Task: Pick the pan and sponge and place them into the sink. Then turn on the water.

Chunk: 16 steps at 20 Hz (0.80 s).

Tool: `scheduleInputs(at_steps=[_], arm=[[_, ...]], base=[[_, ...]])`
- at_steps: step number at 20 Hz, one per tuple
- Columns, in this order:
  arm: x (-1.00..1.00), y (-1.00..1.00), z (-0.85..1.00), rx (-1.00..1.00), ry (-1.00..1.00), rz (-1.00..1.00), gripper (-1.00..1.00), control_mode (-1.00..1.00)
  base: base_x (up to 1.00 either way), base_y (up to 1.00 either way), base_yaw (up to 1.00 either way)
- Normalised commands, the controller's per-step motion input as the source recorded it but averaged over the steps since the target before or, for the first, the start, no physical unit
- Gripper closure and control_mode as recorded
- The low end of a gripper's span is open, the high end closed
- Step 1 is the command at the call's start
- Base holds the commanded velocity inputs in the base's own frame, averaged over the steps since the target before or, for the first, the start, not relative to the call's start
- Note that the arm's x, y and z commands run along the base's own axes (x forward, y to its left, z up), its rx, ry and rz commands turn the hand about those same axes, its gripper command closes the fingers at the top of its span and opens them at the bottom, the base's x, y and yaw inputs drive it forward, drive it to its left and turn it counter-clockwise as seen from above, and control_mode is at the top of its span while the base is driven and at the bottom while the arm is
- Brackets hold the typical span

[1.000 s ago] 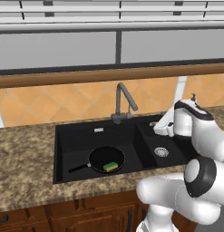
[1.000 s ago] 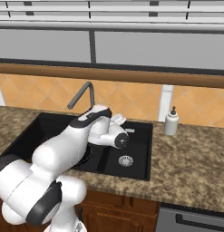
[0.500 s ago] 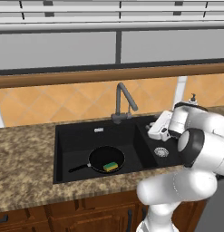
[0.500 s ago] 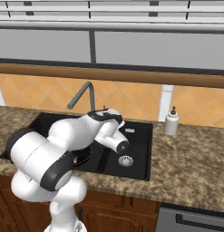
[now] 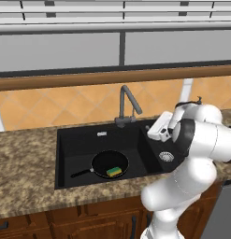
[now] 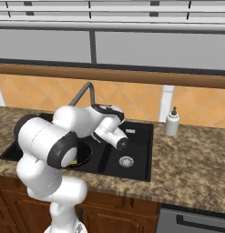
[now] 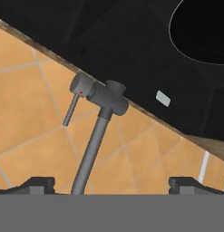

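The black pan [image 5: 110,164] lies in the wide left basin of the black sink [image 5: 79,148], handle pointing left. The green-and-yellow sponge [image 5: 115,171] rests inside the pan. From the right base the pan [image 6: 83,154] peeks out from behind my arm. The dark grey faucet [image 5: 126,105] stands at the sink's back edge, with no stream coming from it. My gripper [image 7: 112,185] is open with nothing between its tips and faces the faucet base [image 7: 109,97] and its side lever [image 7: 71,108] from a short distance. My white hand [image 5: 160,128] hovers over the right basin.
A white soap dispenser [image 6: 172,122] stands on the granite counter [image 6: 191,159] right of the sink. The right basin's silver drain [image 6: 126,160] lies below my hand. Orange tiled wall [image 5: 51,105] and a wooden ledge [image 5: 89,79] run behind the faucet.
My hand has edged left over the right basin toward the faucet while the upper arm swung round. Pan and sponge have not moved.
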Motion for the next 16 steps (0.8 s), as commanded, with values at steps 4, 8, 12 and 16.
scheduleInputs(at_steps=[4,8,12,16], arm=[[0.33,0.1,0.04,0.0,0.0,0.0,-1.0,-1.0],[0.34,0.12,0.03,0.0,0.0,0.0,-1.0,-1.0],[0.36,0.08,0.0,0.0,0.0,0.0,-1.0,-1.0],[0.29,0.1,0.04,0.0,-0.02,0.0,-1.0,-1.0]], base=[[0.0,0.0,0.0],[0.0,0.0,0.0],[0.0,0.0,0.0],[0.0,0.0,0.0]])
